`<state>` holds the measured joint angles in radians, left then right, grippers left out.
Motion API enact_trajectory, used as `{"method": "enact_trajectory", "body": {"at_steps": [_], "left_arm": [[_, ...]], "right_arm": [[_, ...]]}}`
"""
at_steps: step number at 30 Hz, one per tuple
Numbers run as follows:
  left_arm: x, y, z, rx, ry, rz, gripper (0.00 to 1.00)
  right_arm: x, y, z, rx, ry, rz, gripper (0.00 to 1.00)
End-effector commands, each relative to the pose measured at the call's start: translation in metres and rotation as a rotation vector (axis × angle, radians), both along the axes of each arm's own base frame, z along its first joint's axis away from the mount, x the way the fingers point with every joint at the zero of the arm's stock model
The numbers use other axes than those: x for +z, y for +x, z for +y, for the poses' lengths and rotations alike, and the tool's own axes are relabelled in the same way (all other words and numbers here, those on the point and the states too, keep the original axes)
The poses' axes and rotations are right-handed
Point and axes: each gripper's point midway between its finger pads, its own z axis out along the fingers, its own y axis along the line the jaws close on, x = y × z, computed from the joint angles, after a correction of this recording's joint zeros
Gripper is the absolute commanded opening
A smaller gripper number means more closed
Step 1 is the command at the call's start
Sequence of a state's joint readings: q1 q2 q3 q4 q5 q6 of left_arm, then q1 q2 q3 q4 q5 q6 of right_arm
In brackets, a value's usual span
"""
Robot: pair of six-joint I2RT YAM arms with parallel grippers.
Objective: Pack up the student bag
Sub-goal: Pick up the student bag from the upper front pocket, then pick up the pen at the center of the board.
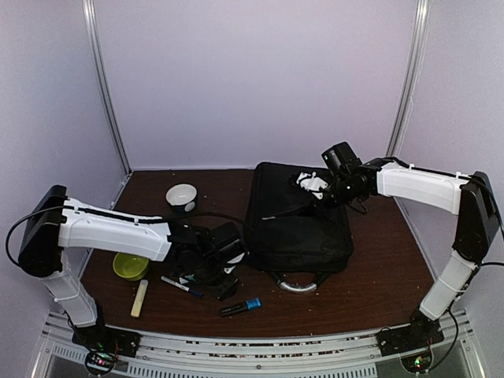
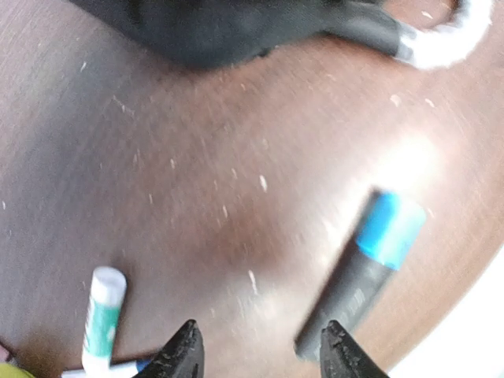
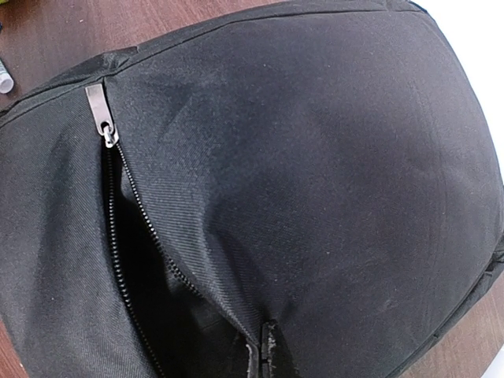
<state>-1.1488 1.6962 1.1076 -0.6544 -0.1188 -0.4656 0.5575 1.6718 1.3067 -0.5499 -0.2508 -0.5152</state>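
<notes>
**The student bag [image 1: 299,224] lies between the arms**

Its zipper is partly open. Over its far edge is the right gripper [image 1: 317,187], finger state impossible to tell. The left gripper [image 2: 261,354] is spread wide, holding nothing, just beside a blue-capped marker [image 2: 366,264].

no readable text, marker [image 2: 361,272] print too blurred

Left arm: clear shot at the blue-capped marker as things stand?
Probably yes. The left tool is open by the blue-capped marker, which lies alone on the table with nothing between them. It sits off toward one finger, so a small shift seems needed.
</notes>
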Motion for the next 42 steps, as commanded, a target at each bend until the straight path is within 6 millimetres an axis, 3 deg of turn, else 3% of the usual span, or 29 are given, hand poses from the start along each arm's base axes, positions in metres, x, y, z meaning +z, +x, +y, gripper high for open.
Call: {"method": "enact_trajectory", "body": {"at_steps": [1, 8, 12, 25, 30, 35, 42], "left_arm": [[0.014, -0.021, 0.003, -0.001, -0.076, 0.034, 0.54], [-0.006, -0.051, -0.015, -0.203, 0.055, 0.050, 0.55], [-0.014, -0.051, -0.022, -0.241, 0.098, 0.068, 0.54], [-0.041, -0.044, -0.017, -0.247, 0.248, 0.080, 0.43], [-0.046, -0.045, -0.020, -0.263, 0.256, 0.089, 0.27], [-0.020, -0.045, -0.027, -0.287, 0.200, 0.070, 0.19], [0.061, -0.034, -0.042, -0.317, 0.091, -0.034, 0.16]], "right_arm": [[0.030, 0.002, 0.011, 0.006, 0.087, -0.026, 0.00], [0.030, 0.002, 0.009, 0.009, 0.083, -0.029, 0.00], [0.032, 0.000, 0.010, 0.012, 0.090, -0.031, 0.00], [0.038, -0.004, 0.011, 0.024, 0.112, -0.029, 0.00], [0.037, -0.004, 0.012, 0.024, 0.118, -0.022, 0.00], [0.039, -0.006, 0.014, 0.028, 0.130, -0.014, 0.00], [0.039, -0.007, 0.016, 0.031, 0.135, 0.003, 0.00]]}}
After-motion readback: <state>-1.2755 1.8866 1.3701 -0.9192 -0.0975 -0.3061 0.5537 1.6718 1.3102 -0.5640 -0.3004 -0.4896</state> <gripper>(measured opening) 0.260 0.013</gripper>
